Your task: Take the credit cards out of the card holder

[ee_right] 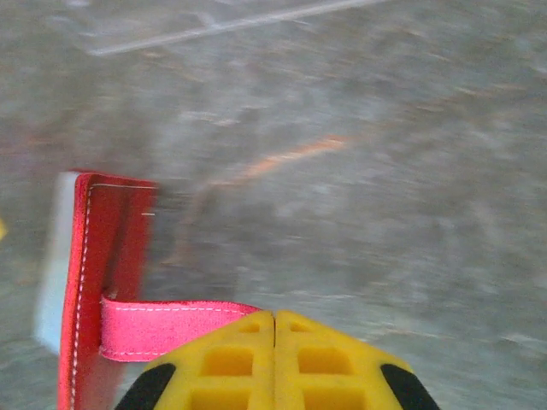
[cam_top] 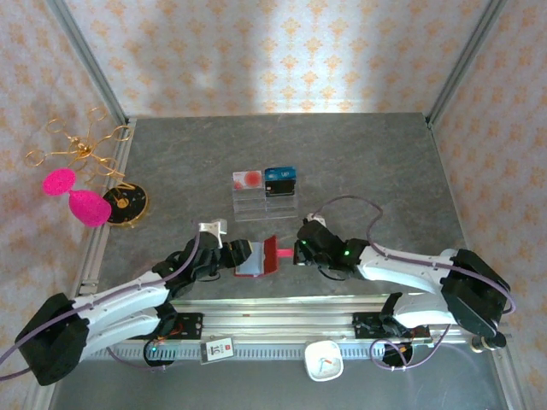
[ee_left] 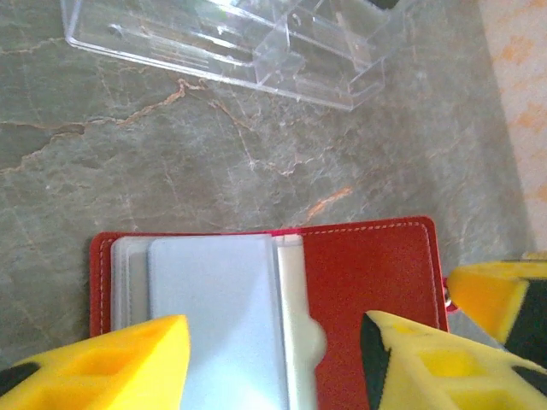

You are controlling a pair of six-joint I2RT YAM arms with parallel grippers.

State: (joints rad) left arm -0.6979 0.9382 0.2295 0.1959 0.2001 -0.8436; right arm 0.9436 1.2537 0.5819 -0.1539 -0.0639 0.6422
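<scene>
The red card holder [cam_top: 268, 254] lies open on the grey table between both arms. In the left wrist view its pale grey sleeves [ee_left: 214, 316] face up beside the red flap [ee_left: 367, 273]. I cannot make out the credit cards in the sleeves. My left gripper [ee_left: 275, 333] is open, one yellow finger [ee_left: 128, 367] over the sleeves and the other over the flap, nothing between them. The right gripper [ee_right: 273, 314] is shut on the holder's pink-red snap tab [ee_right: 171, 329] and holds the flap [ee_right: 94, 256] raised on edge. From above, the left gripper [cam_top: 238, 256] and right gripper [cam_top: 299, 252] flank the holder.
A clear acrylic tiered stand [cam_top: 265, 195] stands just beyond the holder, with a red-and-white card [cam_top: 248, 178] and a blue card [cam_top: 280, 175] in it. A gold wire ornament [cam_top: 81, 145], pink pieces [cam_top: 85, 205] and a black disc [cam_top: 128, 202] sit far left. A white timer [cam_top: 325, 360] rests by the front rail.
</scene>
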